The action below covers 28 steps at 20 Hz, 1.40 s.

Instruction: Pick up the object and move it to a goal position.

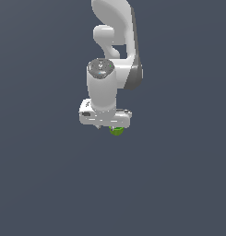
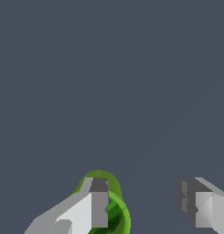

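Note:
The object (image 2: 117,215) is a small lime-green cup with a darker inside. In the wrist view it sits mostly behind one finger (image 2: 98,205), only partly in the gap between the two. My gripper (image 2: 147,202) is open, its fingers wide apart with part of the cup and bare floor between them. In the exterior view the white hand of the gripper (image 1: 105,119) hangs over the object (image 1: 116,131), which peeks out under the hand's edge on the exterior view's right. Most of the object is hidden there, and I cannot tell whether the finger touches it.
A flat dark grey-blue surface (image 1: 50,184) fills both views. The white arm (image 1: 114,46) rises behind the hand toward the top of the exterior view. Nothing else shows.

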Each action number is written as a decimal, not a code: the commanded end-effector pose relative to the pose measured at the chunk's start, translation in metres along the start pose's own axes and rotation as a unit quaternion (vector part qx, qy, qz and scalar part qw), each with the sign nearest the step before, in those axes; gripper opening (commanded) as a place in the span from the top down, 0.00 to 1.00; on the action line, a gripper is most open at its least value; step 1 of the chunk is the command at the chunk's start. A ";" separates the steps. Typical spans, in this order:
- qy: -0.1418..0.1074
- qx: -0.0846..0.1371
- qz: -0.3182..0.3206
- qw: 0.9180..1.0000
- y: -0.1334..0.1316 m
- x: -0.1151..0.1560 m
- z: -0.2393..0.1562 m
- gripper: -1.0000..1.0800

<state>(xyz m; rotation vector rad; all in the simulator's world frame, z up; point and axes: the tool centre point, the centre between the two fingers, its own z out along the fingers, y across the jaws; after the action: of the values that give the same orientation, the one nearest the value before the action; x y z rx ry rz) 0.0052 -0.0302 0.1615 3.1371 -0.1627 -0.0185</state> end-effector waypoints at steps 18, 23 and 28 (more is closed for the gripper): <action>-0.176 0.087 0.306 0.932 -0.035 -0.036 0.053 0.38; -0.217 0.099 0.362 0.901 -0.046 -0.043 0.060 0.38; -0.244 0.106 0.395 0.879 -0.053 -0.047 0.064 0.38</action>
<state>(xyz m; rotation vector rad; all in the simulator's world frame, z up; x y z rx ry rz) -0.0359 0.0254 0.0986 2.9273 -1.4632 -0.7994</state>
